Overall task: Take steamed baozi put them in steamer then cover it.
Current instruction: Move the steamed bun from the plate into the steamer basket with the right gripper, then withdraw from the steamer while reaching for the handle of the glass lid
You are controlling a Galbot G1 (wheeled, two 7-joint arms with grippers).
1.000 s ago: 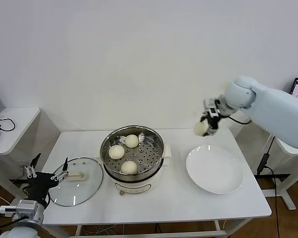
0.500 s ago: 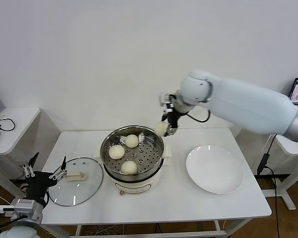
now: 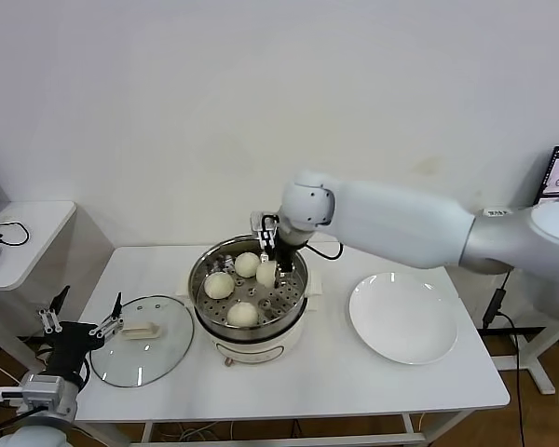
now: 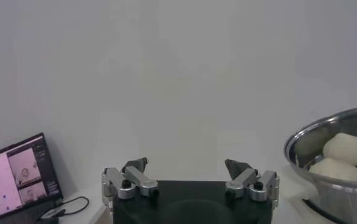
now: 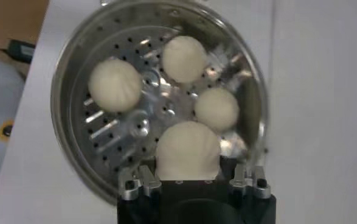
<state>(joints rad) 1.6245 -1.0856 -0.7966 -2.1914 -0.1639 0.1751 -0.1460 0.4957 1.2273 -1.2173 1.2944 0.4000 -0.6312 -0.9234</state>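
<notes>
Left of the steamer [image 3: 249, 289], above the table's front-left corner, we are seeing the left gripper [image 3: 78, 327] parked with jaws spread wide, gripping nothing; the glass lid [image 3: 143, 352] is lying just beside it. Inside the steamer, three steamed baozi [image 3: 219, 285] are resting on the perforated tray. Over its right half, the right gripper [image 3: 267, 272] is holding the fourth bun [image 5: 187, 151], jaws half-closed on its sides. We are judging the bun light, soft, easily dented; a gentle side grip suits.
</notes>
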